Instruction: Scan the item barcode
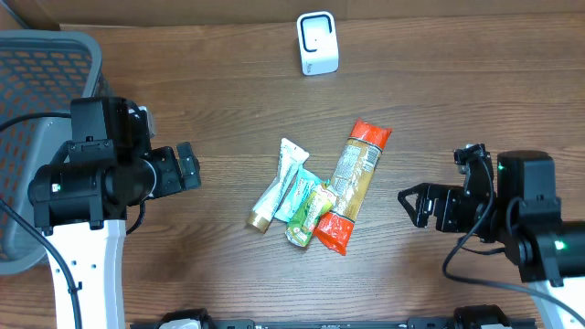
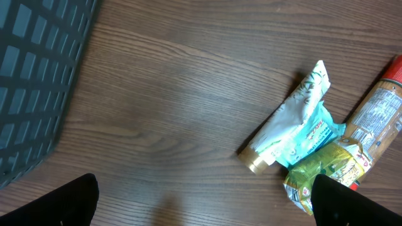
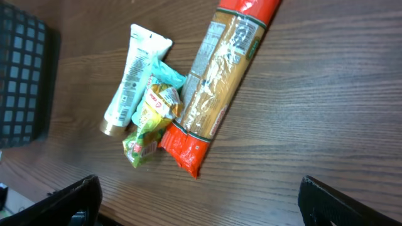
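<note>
Left fingers stand spread wide and empty, near the grey basket. On the counter I see a tube, teal packet, green snack pack and pasta package touching in one heap, with the white scanner well apart behind them. Right fingers are equally spread and empty, near the pasta package.

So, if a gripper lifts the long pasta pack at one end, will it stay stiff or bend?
Probably stiff: the pasta pack lies straight, filled with long dry strands. Its glossy film may slip, and squeezing might snap them.
</note>
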